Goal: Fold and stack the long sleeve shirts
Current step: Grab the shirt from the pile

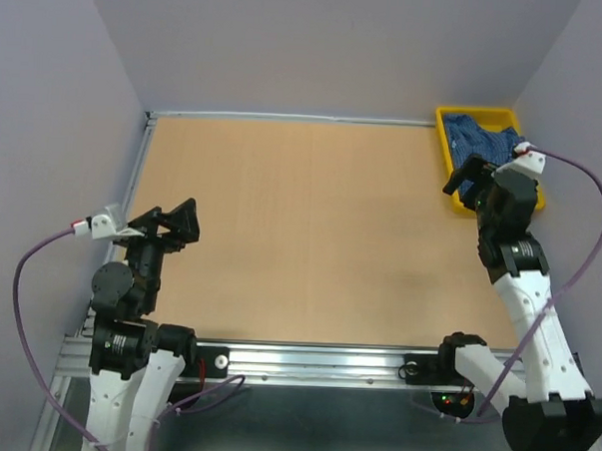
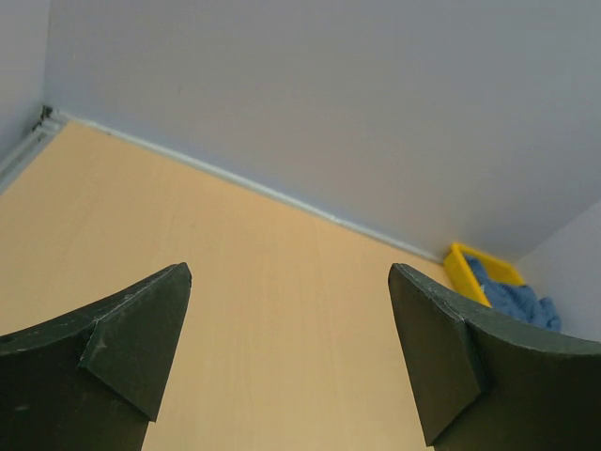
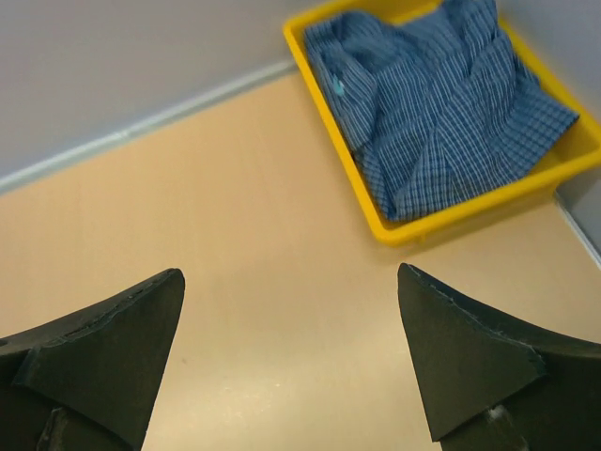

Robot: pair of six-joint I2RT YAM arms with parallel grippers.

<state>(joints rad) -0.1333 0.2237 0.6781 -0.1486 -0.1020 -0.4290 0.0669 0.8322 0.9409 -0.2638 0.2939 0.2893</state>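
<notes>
Right wrist: the shirt (image 3: 441, 122) is seen bunched in the yellow bin (image 3: 470, 214), far-right of the nearer, spread, empty right gripper (image 3: 289, 272); left gripper (image 2: 288, 268) likewise spread.

Checked shirt (image 3: 441, 113), bunched in yellow bin (image 3: 470, 209): sleeves and buttons were lost in folds, perhaps more than one garment; bin's far corner was cropped.

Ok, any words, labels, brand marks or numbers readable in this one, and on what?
None can be read.
The checked shirt in the yellow bin shows what may be a small tag near its collar: too small to read.
Nothing else shows lettering.
</notes>
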